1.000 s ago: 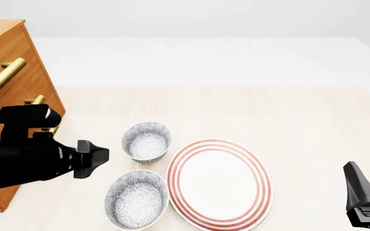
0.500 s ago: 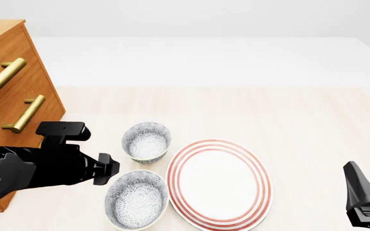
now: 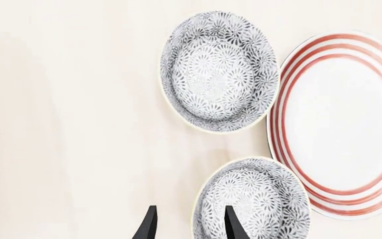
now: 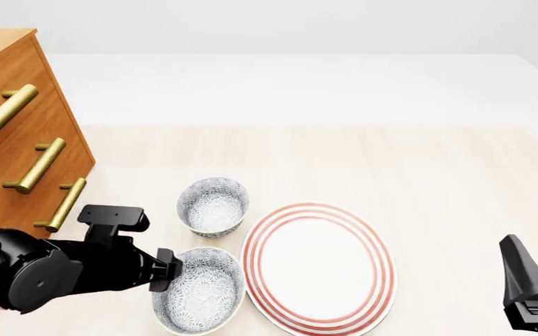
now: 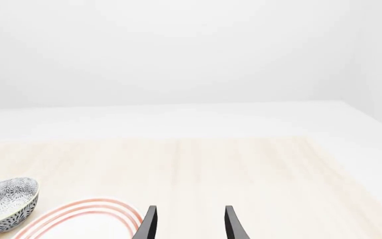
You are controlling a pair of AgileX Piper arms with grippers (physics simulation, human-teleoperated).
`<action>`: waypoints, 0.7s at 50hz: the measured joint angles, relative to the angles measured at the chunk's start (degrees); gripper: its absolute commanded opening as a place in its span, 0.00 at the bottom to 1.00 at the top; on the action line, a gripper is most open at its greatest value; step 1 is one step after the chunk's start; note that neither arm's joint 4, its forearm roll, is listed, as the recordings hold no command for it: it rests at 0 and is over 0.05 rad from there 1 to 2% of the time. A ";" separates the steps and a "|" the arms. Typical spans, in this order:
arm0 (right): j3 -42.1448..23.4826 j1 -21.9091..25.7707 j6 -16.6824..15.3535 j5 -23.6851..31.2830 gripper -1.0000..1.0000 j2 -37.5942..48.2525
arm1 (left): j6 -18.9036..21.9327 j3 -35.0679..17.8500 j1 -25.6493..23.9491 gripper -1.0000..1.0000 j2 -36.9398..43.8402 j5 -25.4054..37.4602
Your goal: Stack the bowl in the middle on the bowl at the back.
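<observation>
The bowl in the middle [image 4: 199, 290] is speckled grey and white and sits near the front, just left of the plate. The bowl at the back [image 4: 213, 206] has the same pattern, looks narrower, and stands just behind it. My left gripper [image 4: 168, 269] points down at the middle bowl's left rim. In the left wrist view the left gripper [image 3: 187, 230] is open, with one finger over the rim of the middle bowl [image 3: 250, 201] and the other outside; the back bowl [image 3: 220, 72] lies beyond. My right gripper [image 4: 529, 283] rests open at the front right, holding nothing.
A red-ringed white plate [image 4: 318, 266] lies right of both bowls, almost touching them. A wooden drawer cabinet [image 4: 8, 161] with brass handles stands at the left edge. The right wrist view shows the plate's rim [image 5: 85, 211] and the back bowl [image 5: 5, 204].
The left arm has swung toward the front and right and come down, bringing its gripper, at much the same tilt, to the middle bowl's left rim. The right arm has not moved.
</observation>
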 measured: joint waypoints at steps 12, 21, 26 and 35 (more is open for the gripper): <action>-0.02 -0.03 -0.01 0.00 1.00 0.02 | -2.66 2.69 -2.24 1.00 2.66 -4.85; -0.05 -0.07 0.00 -0.01 1.00 0.09 | -4.54 4.65 -4.29 1.00 5.10 -8.71; -0.07 -0.07 0.00 -0.02 1.00 0.10 | -5.22 5.77 -5.01 1.00 6.14 -10.39; -0.11 -0.07 0.00 0.01 1.00 0.03 | -6.36 7.38 -5.46 0.00 6.93 -12.91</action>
